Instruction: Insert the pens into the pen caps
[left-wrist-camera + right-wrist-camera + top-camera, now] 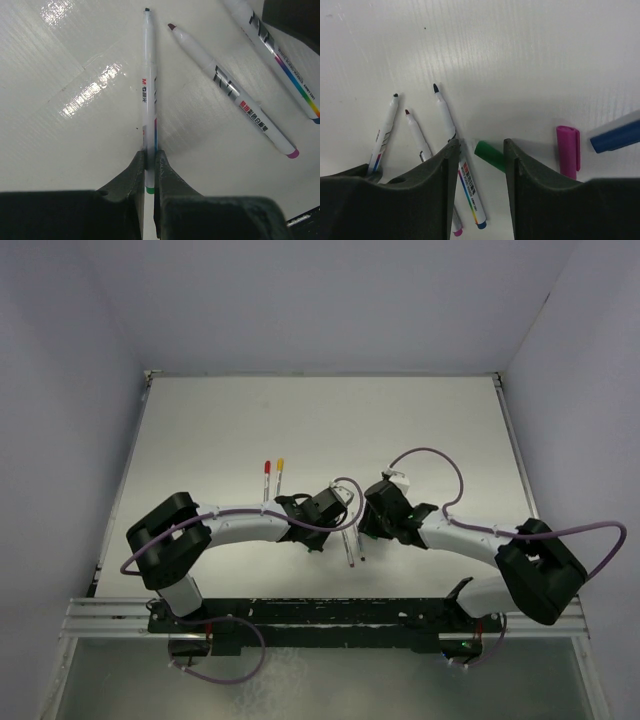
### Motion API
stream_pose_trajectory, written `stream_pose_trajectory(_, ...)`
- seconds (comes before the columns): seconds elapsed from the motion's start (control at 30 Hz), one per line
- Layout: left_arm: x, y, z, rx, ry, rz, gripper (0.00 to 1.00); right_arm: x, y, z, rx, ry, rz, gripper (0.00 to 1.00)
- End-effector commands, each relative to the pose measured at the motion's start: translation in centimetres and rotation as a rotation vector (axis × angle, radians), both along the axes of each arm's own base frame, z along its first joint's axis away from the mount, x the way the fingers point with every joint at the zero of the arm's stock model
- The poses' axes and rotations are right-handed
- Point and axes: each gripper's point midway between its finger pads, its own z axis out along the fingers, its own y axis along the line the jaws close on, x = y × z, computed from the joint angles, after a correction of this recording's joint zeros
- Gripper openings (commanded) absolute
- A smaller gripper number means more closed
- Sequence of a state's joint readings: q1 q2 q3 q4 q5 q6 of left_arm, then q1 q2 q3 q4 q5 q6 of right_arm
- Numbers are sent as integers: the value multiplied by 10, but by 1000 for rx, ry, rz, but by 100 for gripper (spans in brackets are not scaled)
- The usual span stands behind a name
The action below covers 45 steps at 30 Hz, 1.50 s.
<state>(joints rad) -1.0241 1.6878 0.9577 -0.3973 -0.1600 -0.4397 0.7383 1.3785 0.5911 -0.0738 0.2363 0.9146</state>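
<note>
My left gripper point(150, 154) is shut on the green-ended pen point(149, 95), which points away over the table with its tip bare. Beside it lie a purple-ended pen point(235, 95) and a blue-ended pen point(282, 62), both uncapped. My right gripper point(481, 145) is open low over the table, and a green cap point(489, 154) lies between its fingers, running in under the right one. A purple cap point(568, 150) and a blue cap point(615, 137) lie to its right. In the top view the left gripper point(343, 503) and the right gripper point(372, 517) face each other at mid-table.
Two pens lie side by side left of centre, one wearing a red cap point(267, 466) and one a yellow cap point(280, 464). The white table point(200, 430) has walls on three sides. The arms' base rail point(320, 615) runs along the near edge.
</note>
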Motion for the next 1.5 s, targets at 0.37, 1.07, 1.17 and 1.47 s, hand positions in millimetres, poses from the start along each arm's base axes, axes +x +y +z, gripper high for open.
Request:
stream_pose_trajectory(0.37, -17, 16, -20, 47, 56, -46, 0, -95, -59, -32, -240, 314, -17, 39)
stream_pose_trajectory(1.07, -15, 18, -16, 18, 37, -16, 0, -70, -60, -28, -394, 297, -39, 39)
stream_pose_trajectory(1.17, -14, 26, -18, 10, 52, 21, 0, -67, -58, -28, -402, 294, -40, 39)
stream_pose_trajectory(1.47, -8, 37, -21, 6, 73, 62, 0, -58, -46, -34, -400, 289, -1, 39)
